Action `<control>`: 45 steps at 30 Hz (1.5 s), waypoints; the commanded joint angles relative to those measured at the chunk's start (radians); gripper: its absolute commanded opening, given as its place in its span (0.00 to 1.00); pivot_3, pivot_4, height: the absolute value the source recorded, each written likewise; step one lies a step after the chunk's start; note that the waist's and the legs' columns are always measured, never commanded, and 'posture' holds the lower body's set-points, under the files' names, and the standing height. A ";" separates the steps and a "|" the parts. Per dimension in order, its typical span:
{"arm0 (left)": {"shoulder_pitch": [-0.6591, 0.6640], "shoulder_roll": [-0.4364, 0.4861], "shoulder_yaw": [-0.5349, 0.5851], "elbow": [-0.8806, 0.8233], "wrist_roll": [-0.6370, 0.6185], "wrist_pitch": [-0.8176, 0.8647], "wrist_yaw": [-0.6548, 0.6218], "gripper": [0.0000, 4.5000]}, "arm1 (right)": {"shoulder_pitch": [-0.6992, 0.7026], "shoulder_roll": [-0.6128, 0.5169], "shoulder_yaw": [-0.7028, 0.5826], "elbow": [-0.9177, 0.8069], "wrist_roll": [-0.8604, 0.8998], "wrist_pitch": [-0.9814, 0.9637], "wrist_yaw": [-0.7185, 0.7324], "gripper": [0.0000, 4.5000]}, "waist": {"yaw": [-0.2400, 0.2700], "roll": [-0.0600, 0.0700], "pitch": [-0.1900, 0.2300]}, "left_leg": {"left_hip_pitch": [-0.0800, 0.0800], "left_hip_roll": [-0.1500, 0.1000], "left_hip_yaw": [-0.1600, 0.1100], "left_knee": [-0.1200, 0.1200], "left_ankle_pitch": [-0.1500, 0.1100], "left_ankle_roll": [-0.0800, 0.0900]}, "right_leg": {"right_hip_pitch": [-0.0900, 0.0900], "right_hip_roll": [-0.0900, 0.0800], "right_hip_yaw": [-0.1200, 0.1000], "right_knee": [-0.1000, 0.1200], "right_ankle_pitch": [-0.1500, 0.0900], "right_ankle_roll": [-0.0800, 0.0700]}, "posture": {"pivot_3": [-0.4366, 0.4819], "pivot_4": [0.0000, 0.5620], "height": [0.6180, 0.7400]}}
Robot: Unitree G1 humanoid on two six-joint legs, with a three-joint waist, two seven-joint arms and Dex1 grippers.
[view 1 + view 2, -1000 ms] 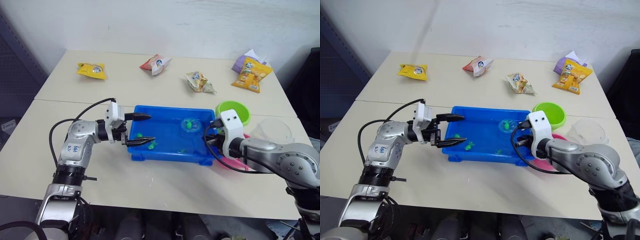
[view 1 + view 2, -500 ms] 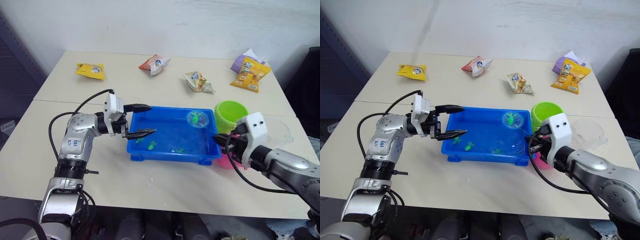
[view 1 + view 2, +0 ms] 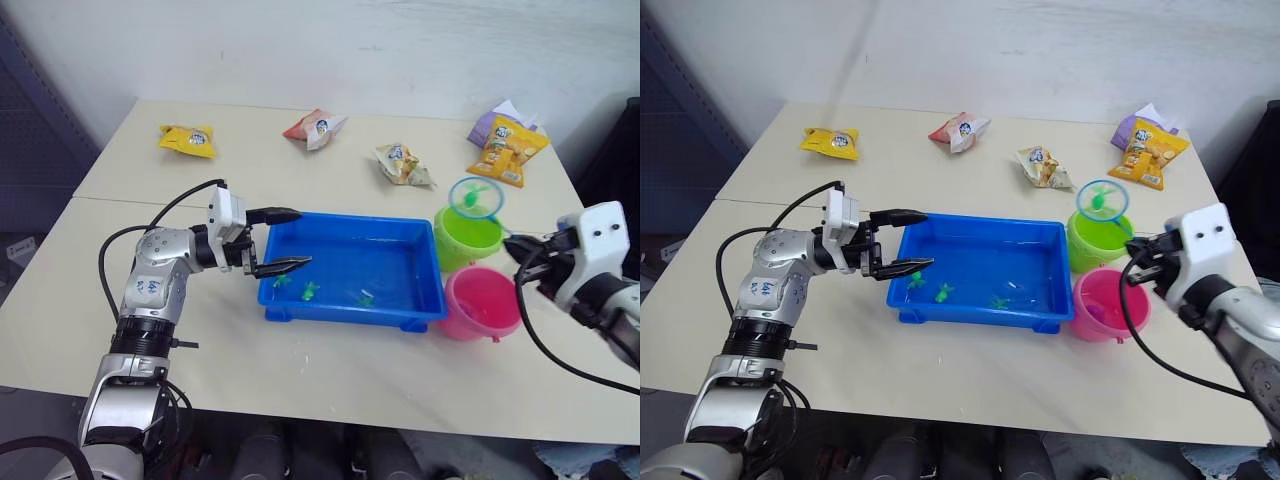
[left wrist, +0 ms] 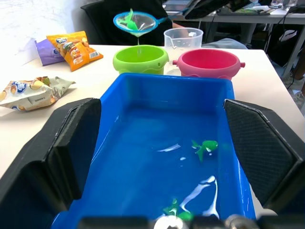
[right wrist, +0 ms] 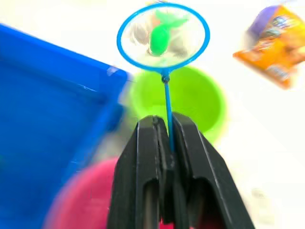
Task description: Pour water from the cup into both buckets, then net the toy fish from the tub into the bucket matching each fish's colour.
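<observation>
Right gripper is clamped on the thin handle of the blue-rimmed round net, holding a green toy fish above the lime green plastic bucket; left gripper stands apart at the blue rectangular tub.

No legible text on the snack packets or the left arm's sticker.

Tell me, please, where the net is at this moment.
The net is on the robot's right side in the head views, held by the right gripper above the green bucket, with a green fish in its mesh.
</observation>
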 commanded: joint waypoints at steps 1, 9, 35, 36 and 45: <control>0.002 -0.006 0.012 -0.029 -0.010 -0.015 0.011 0.98 | 0.005 -0.039 0.035 0.060 -0.179 -0.126 0.066 0.00 | 0.002 0.000 0.000 | 0.000 0.000 0.000 0.000 0.000 0.000 | 0.000 0.000 0.000 0.000 0.000 0.000 | 0.48 0.27 0.98; 0.024 -0.014 0.009 -0.064 -0.013 -0.003 0.032 0.98 | 0.051 -0.075 0.169 0.201 -0.580 -0.477 0.122 0.00 | 0.003 0.000 0.000 | 0.000 0.000 0.001 0.000 0.000 -0.001 | 0.000 0.000 0.000 0.000 0.000 0.000 | 0.48 0.27 0.98; 0.056 0.022 0.036 -0.108 -0.046 0.039 0.002 0.98 | -0.101 -0.055 0.099 0.360 -0.588 -0.831 0.273 0.00 | -0.002 0.001 0.000 | 0.003 0.001 0.003 0.001 0.003 -0.005 | 0.001 0.003 0.002 0.003 0.000 0.000 | 0.48 0.27 0.98; 0.062 0.040 0.041 -0.105 -0.054 0.042 -0.020 0.98 | -0.112 -0.061 0.095 0.326 -0.526 -0.803 0.331 0.00 | -0.002 0.001 0.000 | 0.004 0.001 0.003 0.001 0.002 -0.005 | 0.001 0.003 0.002 0.004 0.000 0.000 | 0.48 0.27 0.98; 0.125 0.182 0.056 -0.043 -0.055 -0.012 -0.194 0.98 | -0.191 -0.187 0.305 0.146 -0.520 -0.691 0.677 0.00 | 0.000 0.001 0.000 | 0.003 0.001 0.002 0.001 0.001 -0.002 | 0.002 0.000 0.002 0.002 0.000 0.000 | 0.48 0.27 0.98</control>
